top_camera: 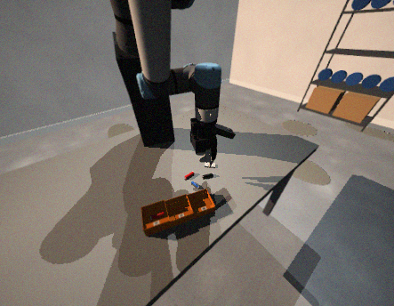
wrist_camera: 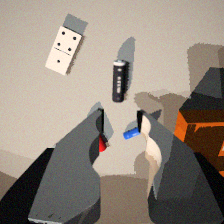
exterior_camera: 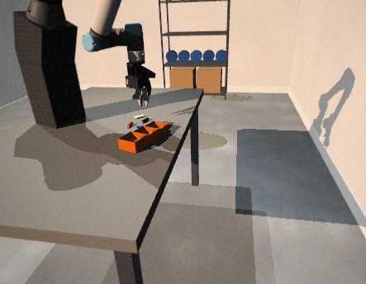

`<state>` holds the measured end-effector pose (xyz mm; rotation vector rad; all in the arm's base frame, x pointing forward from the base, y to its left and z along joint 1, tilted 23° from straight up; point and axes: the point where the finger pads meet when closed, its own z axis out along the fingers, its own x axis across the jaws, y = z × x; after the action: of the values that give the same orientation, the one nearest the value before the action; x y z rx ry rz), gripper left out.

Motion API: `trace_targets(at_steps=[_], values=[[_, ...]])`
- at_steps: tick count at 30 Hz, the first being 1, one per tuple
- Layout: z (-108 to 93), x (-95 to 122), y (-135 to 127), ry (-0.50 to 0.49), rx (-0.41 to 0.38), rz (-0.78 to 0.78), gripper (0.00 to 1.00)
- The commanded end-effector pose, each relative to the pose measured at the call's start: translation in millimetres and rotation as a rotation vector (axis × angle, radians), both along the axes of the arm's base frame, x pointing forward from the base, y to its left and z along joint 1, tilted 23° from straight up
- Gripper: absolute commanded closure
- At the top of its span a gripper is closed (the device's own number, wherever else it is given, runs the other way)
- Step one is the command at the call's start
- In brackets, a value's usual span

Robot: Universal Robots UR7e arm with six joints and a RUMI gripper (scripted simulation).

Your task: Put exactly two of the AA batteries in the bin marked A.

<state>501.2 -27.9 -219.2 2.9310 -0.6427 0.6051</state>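
Observation:
Three AA batteries lie on the table behind the orange three-part bin [top_camera: 178, 211]: a red one [top_camera: 188, 174], a black one [top_camera: 207, 176] and a blue one [top_camera: 196, 184] closest to the bin. My gripper [top_camera: 209, 160] hangs above them with its fingers a little apart and nothing between them. In the wrist view the gripper [wrist_camera: 121, 120] frames bare table; the red battery [wrist_camera: 102, 145] peeks from behind the left finger, the blue battery [wrist_camera: 131, 133] lies by the right finger, and the black battery [wrist_camera: 118, 80] lies ahead. A small red thing [top_camera: 157, 215] lies in the bin's left compartment.
A white domino [wrist_camera: 63, 49] lies on the table beyond the black battery, also in the top view [top_camera: 210, 165]. The bin [wrist_camera: 202, 132] is at the right of the wrist view. The table edge runs just right of the bin [exterior_camera: 144, 135]. The robot base [top_camera: 144, 102] stands behind.

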Motion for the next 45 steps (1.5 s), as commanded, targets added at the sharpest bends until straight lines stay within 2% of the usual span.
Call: trace_targets(at_steps=[1, 20, 29, 38, 45], values=[[0, 0, 0, -0.001, 0.0, 0.0, 0.83], [-57, 23, -10, -0.001, 0.0, 0.001, 0.83], [-57, 23, -10, -0.001, 0.0, 0.001, 0.83], [-68, 27, -12, -0.001, 0.0, 0.001, 0.83], [-68, 27, -12, -0.001, 0.0, 0.001, 0.83]])
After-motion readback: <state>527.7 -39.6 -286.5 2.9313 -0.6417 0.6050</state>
